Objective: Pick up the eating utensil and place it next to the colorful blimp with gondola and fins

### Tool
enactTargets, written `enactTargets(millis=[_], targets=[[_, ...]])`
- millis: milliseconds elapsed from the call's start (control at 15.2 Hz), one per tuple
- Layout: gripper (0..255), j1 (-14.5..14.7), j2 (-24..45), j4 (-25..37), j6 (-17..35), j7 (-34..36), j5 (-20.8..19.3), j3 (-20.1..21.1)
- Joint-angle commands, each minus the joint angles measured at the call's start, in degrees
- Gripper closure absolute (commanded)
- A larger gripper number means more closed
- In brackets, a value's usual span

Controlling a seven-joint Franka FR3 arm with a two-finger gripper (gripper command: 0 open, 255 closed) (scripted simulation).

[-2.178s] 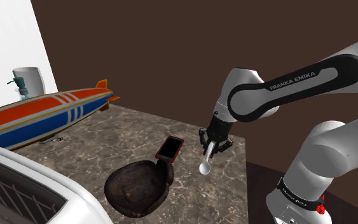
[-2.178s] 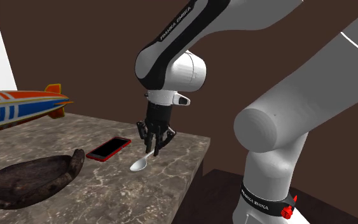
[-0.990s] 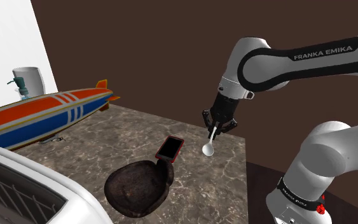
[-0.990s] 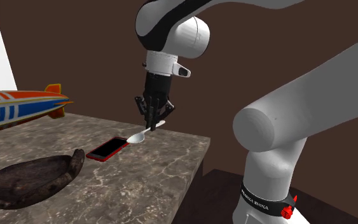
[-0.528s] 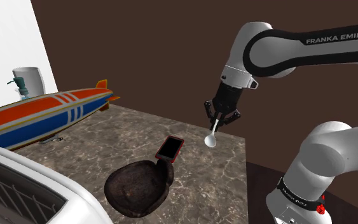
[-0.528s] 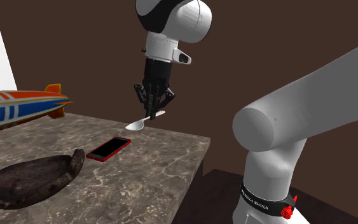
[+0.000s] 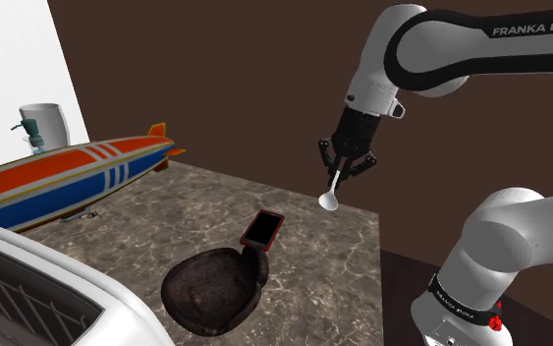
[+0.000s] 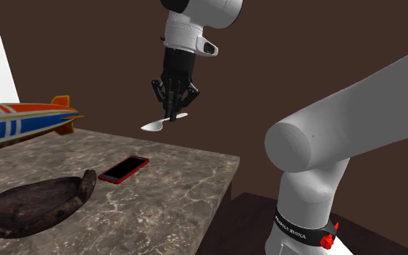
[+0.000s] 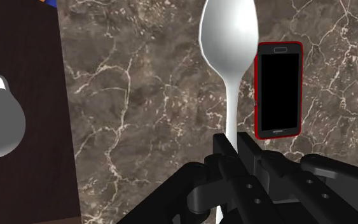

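At the shoulder view's left, well apart from my hand, the blimp [image 7: 68, 175] lies on the table [image 7: 333, 280]. It is striped in orange, blue and white, and its tail fins are orange. Closer to the hand and lower than it, a dark brown dish [image 7: 213, 285] sits on the marble table. A phone [image 7: 262, 229] with a red edge lies flat near the dish. The white spoon [image 7: 330, 195] is up in the air above the table, far from the blimp. My hand [image 7: 343, 169] pinches its handle between the two black fingers, and the bowl of the spoon hangs below the fingertips. In the wrist view the spoon points straight away from the hand, and the phone lies on the table beneath, just beside the line of the handle.
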Motion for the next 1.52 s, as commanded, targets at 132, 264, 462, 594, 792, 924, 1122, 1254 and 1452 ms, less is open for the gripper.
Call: enactTargets(millis=[132, 264, 462, 594, 792, 924, 1122, 1254, 1452], targets=[[255, -0.38, 0.07, 3.08, -2.98, 0.64, -1.02, -0.92], [255, -0.55, 0.20, 4.63, -4.38, 0.95, -1.47, -1.33], [255, -0.79, 0.50, 7.01, -6.43, 1.42, -2.10, -1.92], [255, -0.95, 0.76, 8.64, -7.77, 1.72, -2.50, -2.29], [255, -1.16, 1.24, 11.15, -9.76, 2.19, -3.07, -2.82], [255, -1.30, 1.62, 12.86, -11.06, 2.50, -3.42, -3.15], [255, -1.50, 2.27, 15.46, -12.98, 2.97, -3.91, -3.61], [255, -2.37, 6.90, 18.29, -10.82, 3.50, -3.89, -1.95], [255, -3.76, 13.88, 23.01, -7.99, 4.64, -4.35, 0.59]])
